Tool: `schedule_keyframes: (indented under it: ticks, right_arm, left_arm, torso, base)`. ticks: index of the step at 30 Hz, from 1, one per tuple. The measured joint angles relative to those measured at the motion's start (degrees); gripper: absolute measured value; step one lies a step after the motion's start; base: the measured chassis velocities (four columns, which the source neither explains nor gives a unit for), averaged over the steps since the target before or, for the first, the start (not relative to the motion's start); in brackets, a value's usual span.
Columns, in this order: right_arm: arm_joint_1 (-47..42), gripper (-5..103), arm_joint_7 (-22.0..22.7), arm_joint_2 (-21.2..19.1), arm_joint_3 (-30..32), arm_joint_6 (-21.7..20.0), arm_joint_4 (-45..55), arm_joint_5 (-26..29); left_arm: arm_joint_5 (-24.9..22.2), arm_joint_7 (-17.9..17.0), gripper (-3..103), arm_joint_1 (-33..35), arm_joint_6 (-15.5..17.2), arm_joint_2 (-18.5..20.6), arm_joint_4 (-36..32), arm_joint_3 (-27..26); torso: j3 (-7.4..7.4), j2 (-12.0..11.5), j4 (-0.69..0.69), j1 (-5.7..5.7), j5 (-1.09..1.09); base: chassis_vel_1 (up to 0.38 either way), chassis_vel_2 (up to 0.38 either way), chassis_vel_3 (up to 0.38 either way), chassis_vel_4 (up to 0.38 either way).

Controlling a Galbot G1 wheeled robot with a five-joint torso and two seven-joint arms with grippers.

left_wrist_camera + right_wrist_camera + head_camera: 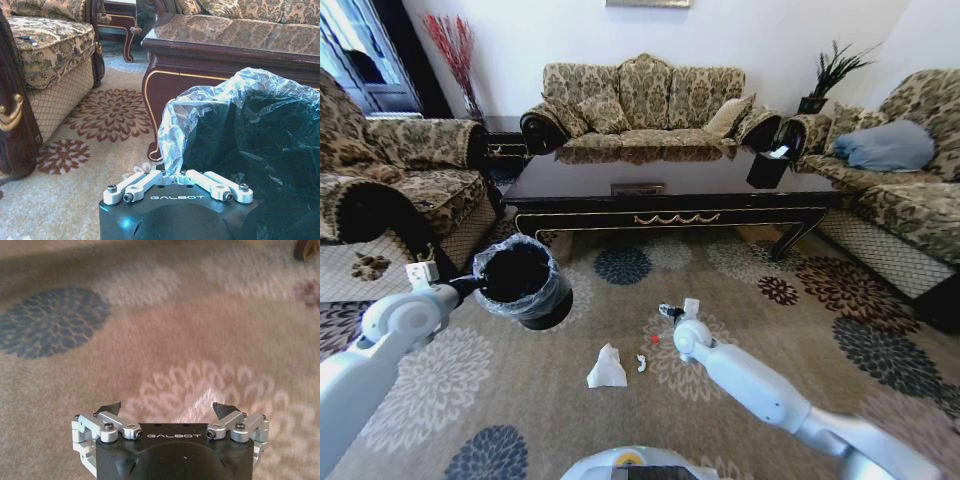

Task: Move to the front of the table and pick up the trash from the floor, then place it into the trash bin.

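Observation:
The trash bin [520,285], black with a ruffled translucent bag, stands on the carpet left of centre, in front of the dark table [670,215]. My left gripper [470,283] is at the bin's left rim. In the left wrist view this gripper [172,176] is shut on the bag's edge [210,115]. A crumpled white tissue [607,368] and a tiny white scrap [641,363] lie on the carpet, with a small red bit [655,339] close by. My right gripper [668,311] hovers low over the carpet just beyond them. In the right wrist view it [167,410] is open and holds nothing.
Patterned sofas stand at the left [390,170], the back [645,105] and the right [900,170]. A small black container with white paper [767,165] sits on the table's right end. Open carpet lies between the table and me.

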Motion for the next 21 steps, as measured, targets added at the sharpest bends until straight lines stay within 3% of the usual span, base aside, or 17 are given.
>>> schedule_keyframes:
  ticks: [4, 9, 21]
  right_arm:
    - [-0.98, 100, 0.04, 6.93, 5.35, -0.11, -5.1, -1.55]
    - [-2.03, 100, -1.44, 12.51, 12.8, 0.2, -10.87, -4.74]
    - [-1.73, 100, -5.8, 16.27, 22.73, 3.52, -21.6, -7.83]
  left_arm:
    - [-0.37, -1.27, 3, 2.07, 0.01, -0.75, -1.7, -1.61]
    - [-0.54, -1.93, 3, 2.94, 0.07, -0.93, -2.35, -2.06]
    - [-0.66, -2.37, 3, 2.06, 0.17, -1.63, -2.61, -1.43]
  torso:
    - [0.0, 0.0, 0.02, 0.0, -0.01]
    - [0.0, 0.0, 0.02, 0.01, 0.0]
    - [0.01, 0.0, 0.01, 0.01, 0.0]
  base:
    - [0.0, 0.0, 0.0, 0.0]
    - [0.0, 0.0, 0.0, 0.0]
    - [0.0, 0.0, 0.0, 0.0]
